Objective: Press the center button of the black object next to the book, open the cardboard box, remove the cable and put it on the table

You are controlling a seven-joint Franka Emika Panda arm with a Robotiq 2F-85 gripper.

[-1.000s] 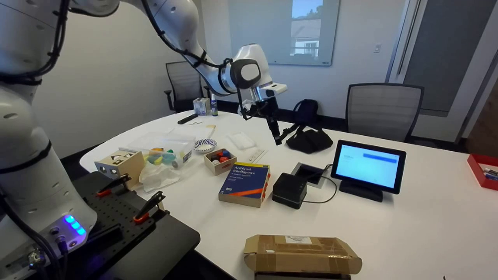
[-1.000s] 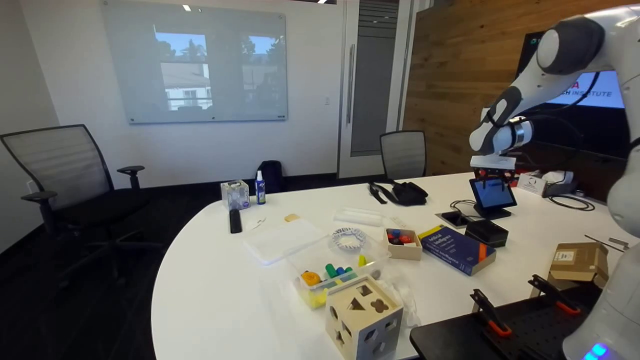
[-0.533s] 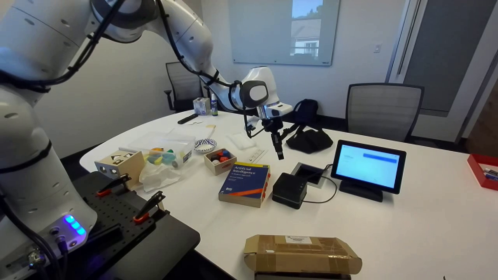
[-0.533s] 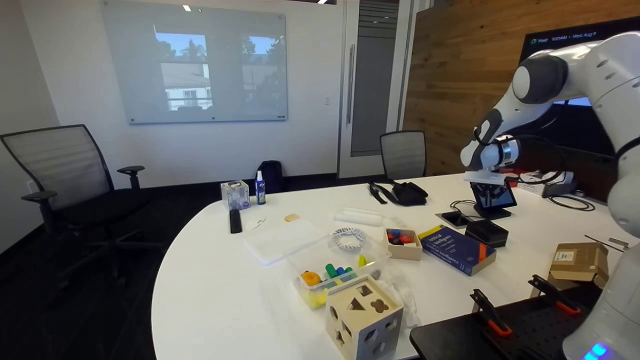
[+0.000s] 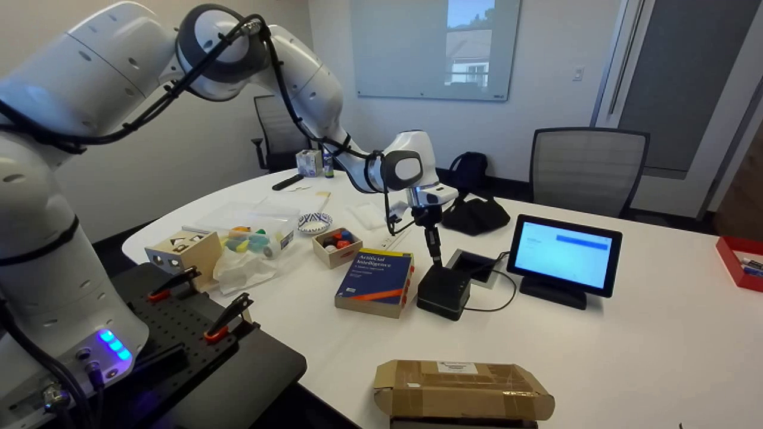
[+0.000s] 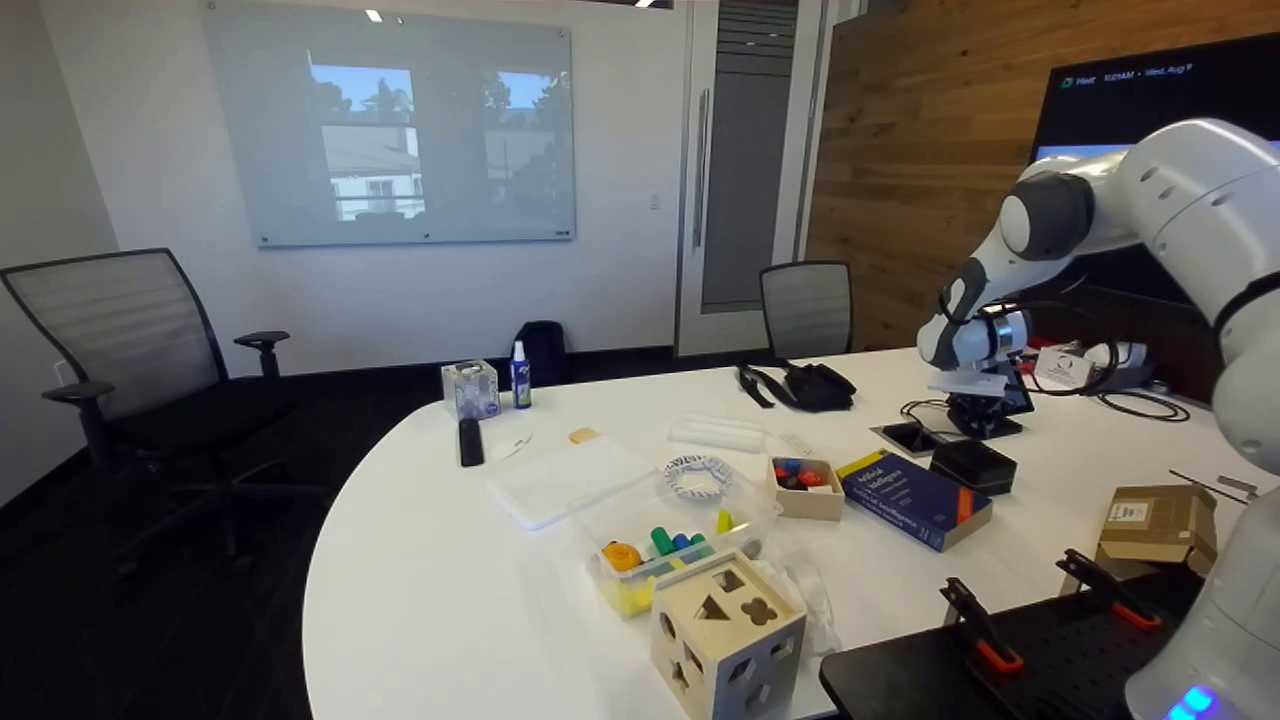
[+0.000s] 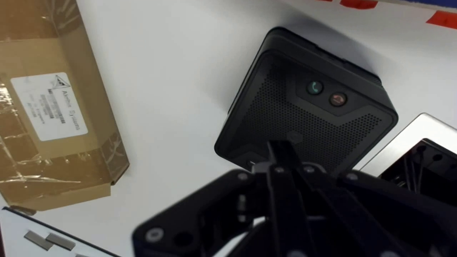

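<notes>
Wrist view | black object (image 7: 310,117) just beneath pincer (image 7: 282,145) | tips together | touching or not: cannot tell

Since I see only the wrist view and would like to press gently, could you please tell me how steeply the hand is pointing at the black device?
Observer: In an exterior view, the hand points steeply down, slightly slanted, its tip showing right by the top of the black device; whether they touch I cannot tell.
Operator: Thank you; and what sits beside the book, on its side away from the black device?
Observer: A small open box holding coloured pieces, seen in both exterior views.
</notes>
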